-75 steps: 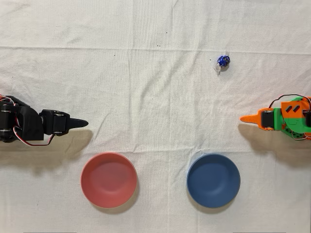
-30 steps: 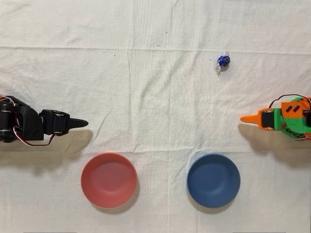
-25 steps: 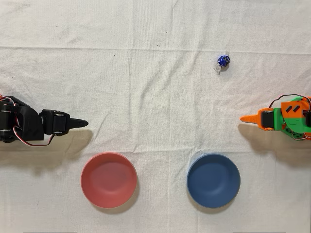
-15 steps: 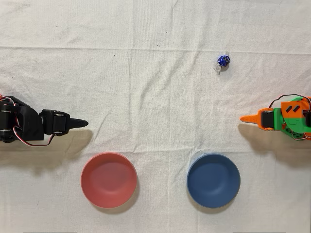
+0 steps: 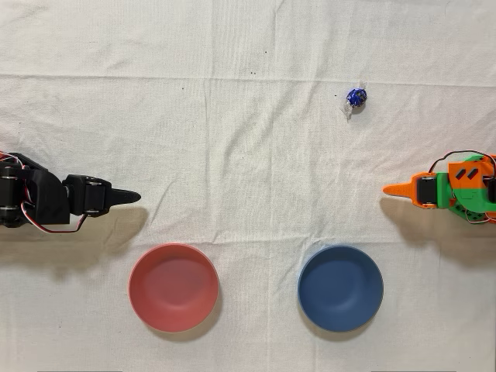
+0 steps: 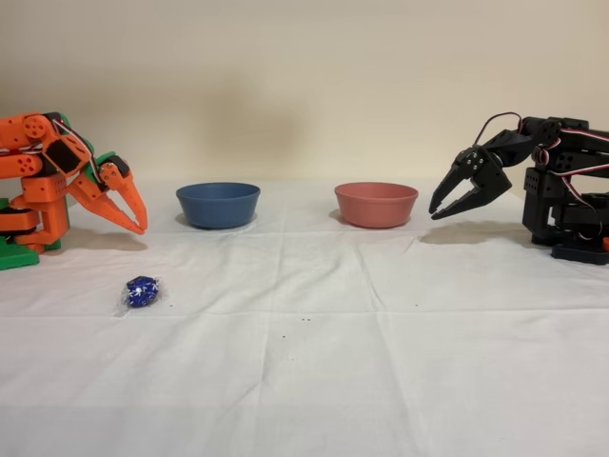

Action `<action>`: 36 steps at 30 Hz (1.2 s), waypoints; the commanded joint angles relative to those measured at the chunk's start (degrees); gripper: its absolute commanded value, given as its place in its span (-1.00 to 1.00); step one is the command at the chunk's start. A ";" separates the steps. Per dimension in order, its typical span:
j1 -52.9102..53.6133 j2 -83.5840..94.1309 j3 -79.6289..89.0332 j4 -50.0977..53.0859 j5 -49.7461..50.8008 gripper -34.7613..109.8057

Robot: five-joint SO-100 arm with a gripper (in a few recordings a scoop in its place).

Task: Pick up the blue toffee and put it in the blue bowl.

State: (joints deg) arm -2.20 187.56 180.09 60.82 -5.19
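The blue toffee (image 5: 356, 98) (image 6: 142, 291) lies loose on the white cloth (image 5: 248, 139), well apart from the blue bowl (image 5: 340, 288) (image 6: 218, 204), which sits empty beside the pinkish-red bowl (image 5: 173, 287) (image 6: 376, 204). Nothing of the task looks done — the pick, the carry and the drop are all left. The orange gripper (image 5: 397, 189) (image 6: 136, 225) hangs folded near its base, holding nothing; its jaws seem parted only a little in the fixed view, though the overhead angle hides the gap. It stands clear of both toffee and bowl.
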 commanded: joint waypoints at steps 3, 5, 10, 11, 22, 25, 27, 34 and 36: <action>-0.53 -0.44 -1.14 -1.23 -2.55 -0.52; 0.09 -0.97 -2.37 -2.02 -6.42 -0.52; 0.88 -9.67 -12.57 -2.90 -10.46 -0.52; 0.70 -11.87 -15.03 -3.08 -10.55 -0.52; 4.31 -31.46 -40.52 -3.60 -10.63 -0.52; 7.65 -34.54 -42.71 -4.04 -10.72 -0.52; 10.46 -37.00 -44.47 -4.04 -10.20 -0.52; 20.74 -47.99 -53.70 -3.96 -4.83 -0.52; 23.99 -51.86 -56.78 -3.96 -1.76 -0.52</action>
State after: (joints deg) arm 16.17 140.10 130.78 57.13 -9.49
